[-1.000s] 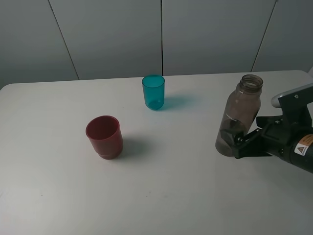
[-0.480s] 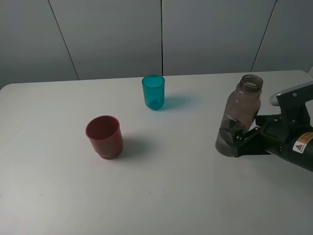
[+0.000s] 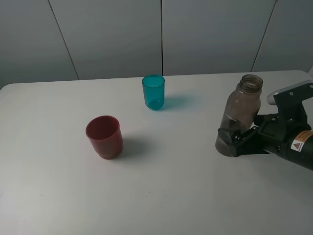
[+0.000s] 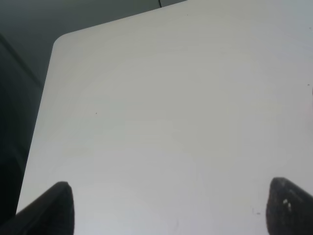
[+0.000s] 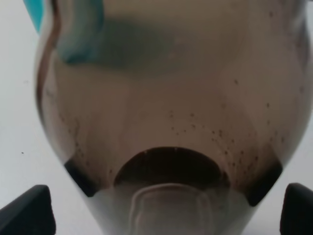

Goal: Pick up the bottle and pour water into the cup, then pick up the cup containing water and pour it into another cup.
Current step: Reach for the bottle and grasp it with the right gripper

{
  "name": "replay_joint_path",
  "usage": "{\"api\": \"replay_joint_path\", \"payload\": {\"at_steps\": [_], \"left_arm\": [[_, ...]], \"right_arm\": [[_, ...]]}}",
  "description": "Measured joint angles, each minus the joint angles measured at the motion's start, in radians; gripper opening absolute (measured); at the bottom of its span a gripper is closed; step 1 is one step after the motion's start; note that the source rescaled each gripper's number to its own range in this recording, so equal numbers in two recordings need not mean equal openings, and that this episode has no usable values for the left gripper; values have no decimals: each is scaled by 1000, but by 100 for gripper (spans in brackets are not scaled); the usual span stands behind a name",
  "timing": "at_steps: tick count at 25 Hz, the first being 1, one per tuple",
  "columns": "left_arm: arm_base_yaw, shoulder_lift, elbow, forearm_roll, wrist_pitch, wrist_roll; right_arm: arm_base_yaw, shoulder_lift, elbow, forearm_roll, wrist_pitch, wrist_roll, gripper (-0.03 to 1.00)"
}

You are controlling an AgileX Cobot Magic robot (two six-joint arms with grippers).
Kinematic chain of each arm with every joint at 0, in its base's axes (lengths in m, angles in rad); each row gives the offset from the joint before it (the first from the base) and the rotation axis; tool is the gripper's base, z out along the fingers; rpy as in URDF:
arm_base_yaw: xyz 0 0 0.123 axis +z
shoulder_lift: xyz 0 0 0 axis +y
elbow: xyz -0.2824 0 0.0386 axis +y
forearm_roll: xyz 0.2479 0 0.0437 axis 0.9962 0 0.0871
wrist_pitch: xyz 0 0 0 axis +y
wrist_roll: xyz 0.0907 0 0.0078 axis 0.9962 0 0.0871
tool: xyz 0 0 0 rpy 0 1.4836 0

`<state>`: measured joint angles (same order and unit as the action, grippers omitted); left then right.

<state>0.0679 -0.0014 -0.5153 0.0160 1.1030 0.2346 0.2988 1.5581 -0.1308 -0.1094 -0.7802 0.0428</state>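
The bottle (image 3: 239, 115) stands on the right side of the table (image 3: 171, 196), with the right gripper (image 3: 234, 138) at its base.
The right gripper's fingers are spread wide on either side of the bottle, not clamped; the left gripper (image 4: 171, 208) is also wide and holds nothing. The teal cup (image 3: 153, 92) is far centre, the red cup (image 3: 103, 136) near left. The arm's warning label (image 3: 297, 145) is illegible.

table (image 3: 161, 196): white, matte, rounded corners | wall (image 3: 112, 34): grey panels, vert. seams, behind table

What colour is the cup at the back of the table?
The cup is teal-blue, clearest in the exterior high view.
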Motion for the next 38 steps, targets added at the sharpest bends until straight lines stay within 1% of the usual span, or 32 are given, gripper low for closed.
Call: {"api": "replay_joint_path", "payload": {"at_steps": [6, 12, 15, 25, 30, 32, 38], "left_arm": [[0, 0, 0, 0, 0, 0], [0, 0, 0, 0, 0, 0], [0, 0, 0, 0, 0, 0], [0, 0, 0, 0, 0, -4], [0, 0, 0, 0, 0, -4], [0, 0, 0, 0, 0, -4], [0, 0, 0, 0, 0, -4]], "right_arm": [[0, 65, -16, -5, -13, 14, 100], [0, 104, -18, -9, -85, 24, 100], [0, 113, -18, -7, -103, 24, 100], [0, 210, -20, 5, -255, 24, 100], [0, 226, -20, 39, -306, 24, 100], [0, 245, -20, 44, -337, 22, 100], [0, 275, -20, 44, -381, 24, 100]]}}
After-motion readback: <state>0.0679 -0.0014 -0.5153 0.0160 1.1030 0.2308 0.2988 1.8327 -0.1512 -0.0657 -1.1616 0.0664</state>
